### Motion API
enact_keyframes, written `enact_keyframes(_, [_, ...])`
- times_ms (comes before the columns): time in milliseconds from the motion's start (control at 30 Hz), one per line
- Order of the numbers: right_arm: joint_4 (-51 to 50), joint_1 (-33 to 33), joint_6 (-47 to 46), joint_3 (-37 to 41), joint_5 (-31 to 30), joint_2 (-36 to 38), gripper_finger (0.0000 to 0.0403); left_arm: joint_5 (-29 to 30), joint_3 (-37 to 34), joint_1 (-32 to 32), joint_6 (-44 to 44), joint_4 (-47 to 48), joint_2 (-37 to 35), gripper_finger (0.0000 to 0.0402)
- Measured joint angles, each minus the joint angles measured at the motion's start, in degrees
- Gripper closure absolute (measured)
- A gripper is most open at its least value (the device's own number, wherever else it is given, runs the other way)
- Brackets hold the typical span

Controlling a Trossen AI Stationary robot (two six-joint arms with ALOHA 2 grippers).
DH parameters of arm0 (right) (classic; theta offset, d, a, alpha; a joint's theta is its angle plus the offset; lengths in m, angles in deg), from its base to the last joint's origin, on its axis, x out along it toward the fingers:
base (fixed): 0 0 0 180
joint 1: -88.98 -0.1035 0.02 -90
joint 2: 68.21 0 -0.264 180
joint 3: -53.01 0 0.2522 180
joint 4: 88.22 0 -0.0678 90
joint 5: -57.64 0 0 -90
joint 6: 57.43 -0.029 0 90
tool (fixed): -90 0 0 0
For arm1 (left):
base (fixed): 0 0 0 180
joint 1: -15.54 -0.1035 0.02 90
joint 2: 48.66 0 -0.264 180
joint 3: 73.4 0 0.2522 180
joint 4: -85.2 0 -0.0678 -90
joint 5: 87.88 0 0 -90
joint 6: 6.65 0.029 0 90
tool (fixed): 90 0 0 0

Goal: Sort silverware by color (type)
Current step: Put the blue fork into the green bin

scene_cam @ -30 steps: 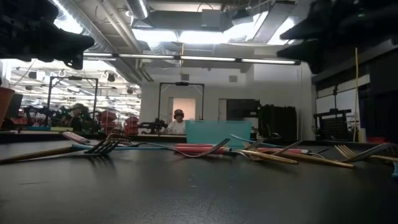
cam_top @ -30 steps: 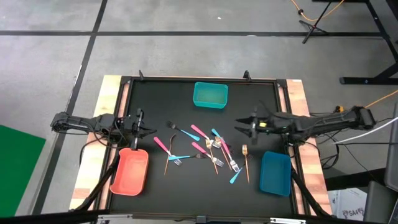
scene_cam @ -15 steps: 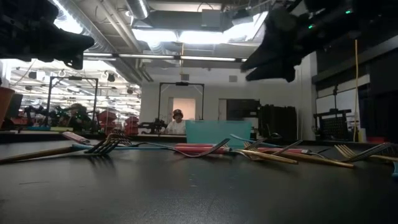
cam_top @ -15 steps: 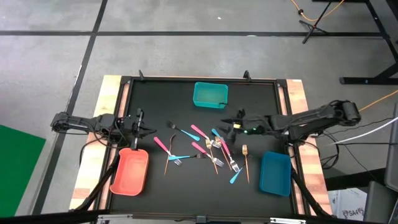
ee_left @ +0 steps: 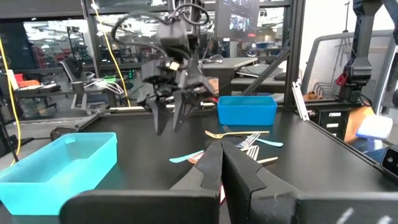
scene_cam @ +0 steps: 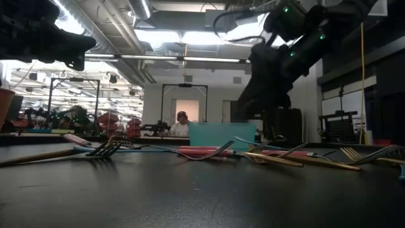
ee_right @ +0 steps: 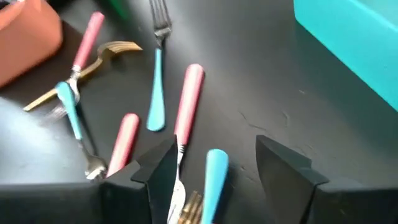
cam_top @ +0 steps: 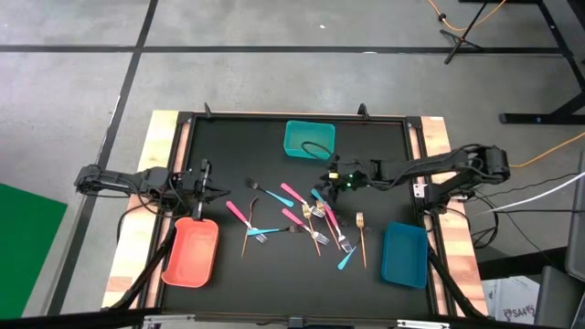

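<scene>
Currently right gripper [ee_right: 214,165] is hanging fingers spread wide, gripping nothing, over the silverware [cam_top: 306,219] pile; a light-blue handle [ee_right: 213,171] is lying between its fingers, a pink handle [ee_right: 188,102] just ahead. Left gripper [ee_left: 222,163] is waiting pinched closed, well apart.

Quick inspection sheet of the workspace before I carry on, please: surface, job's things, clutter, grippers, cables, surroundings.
Surface: black table with wooden side edges.
Job's things: silverware with pink, light-blue and gold handles scattered mid-table, none in a bin.
Clutter: teal bin at the far edge, orange bin near left, blue bin near right; all look empty.
Grippers: right gripper open, hanging above the pile beside the teal bin; left gripper shut, waiting above the orange bin.
Cables: orange cable on the floor, looped wires along both arms.
Surroundings: grey floor; a person far behind the table.
</scene>
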Motion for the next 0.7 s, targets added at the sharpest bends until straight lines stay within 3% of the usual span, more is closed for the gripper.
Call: enact_keyframes(700, [0.38, -0.09, 0.25, 0.02, 0.03, -7.84, 0.0202, -0.01, -0.02, -0.01, -0.01, 0.0, 0.0, 0.0401])
